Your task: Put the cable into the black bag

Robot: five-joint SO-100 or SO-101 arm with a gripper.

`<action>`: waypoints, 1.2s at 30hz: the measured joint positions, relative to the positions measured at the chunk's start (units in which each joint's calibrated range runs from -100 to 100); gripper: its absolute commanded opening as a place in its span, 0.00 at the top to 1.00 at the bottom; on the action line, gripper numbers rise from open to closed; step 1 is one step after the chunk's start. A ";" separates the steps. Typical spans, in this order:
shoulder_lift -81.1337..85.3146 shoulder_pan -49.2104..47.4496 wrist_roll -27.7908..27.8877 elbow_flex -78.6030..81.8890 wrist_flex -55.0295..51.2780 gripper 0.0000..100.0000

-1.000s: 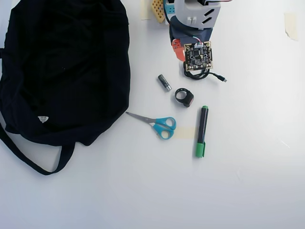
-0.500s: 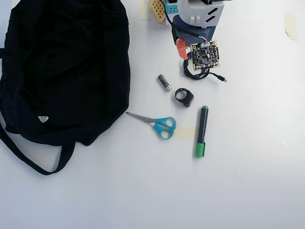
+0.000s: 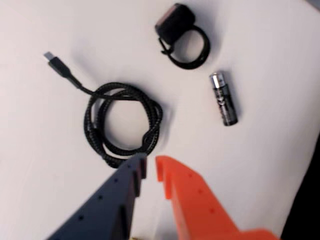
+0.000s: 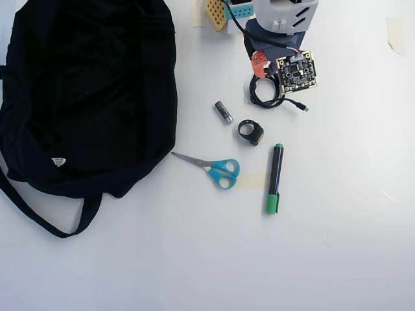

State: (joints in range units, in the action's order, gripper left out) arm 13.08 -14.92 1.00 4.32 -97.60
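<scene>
Cable (image 3: 122,122) is showing a woven braided jacket, matt black, rough-textured; plug tip (image 3: 50,56) is looking metallic grey. Black bag (image 4: 84,97) is reading as soft matt cloth, creased, with a small white label (image 4: 58,161). Gripper (image 3: 150,167) is showing 2 matt plastic fingers, 1 dark blue (image 3: 115,200), 1 orange (image 3: 195,205), both dotted with small holes. Battery (image 3: 223,98) is looking glossy dark with a shiny metal cap. Ring (image 3: 182,35) is looking like smooth black plastic. Table (image 4: 337,246) is appearing smooth, matt white. Scissors (image 4: 211,167) are showing bare metal blades and glossy blue plastic handles.
</scene>
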 measured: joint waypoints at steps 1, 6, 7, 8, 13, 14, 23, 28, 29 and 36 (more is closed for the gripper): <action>0.00 -0.37 0.00 0.00 0.00 0.98; 0.00 -0.88 -0.10 0.00 -0.17 0.98; 0.00 -0.88 -0.10 0.00 -0.17 0.98; 0.00 -0.81 -0.10 0.00 -0.17 0.98; 2.41 -0.73 -0.10 1.18 -0.17 0.98; 3.82 -0.73 -0.10 2.12 -0.17 0.98; 13.95 -0.73 -0.10 11.24 -0.17 0.98; 15.53 -0.73 0.05 12.19 -0.17 0.98; 15.53 -0.73 0.15 12.42 -0.17 0.98; 15.53 -2.50 0.24 13.99 -0.17 0.98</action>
State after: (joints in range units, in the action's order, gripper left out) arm 28.60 -17.41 1.25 18.32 -97.77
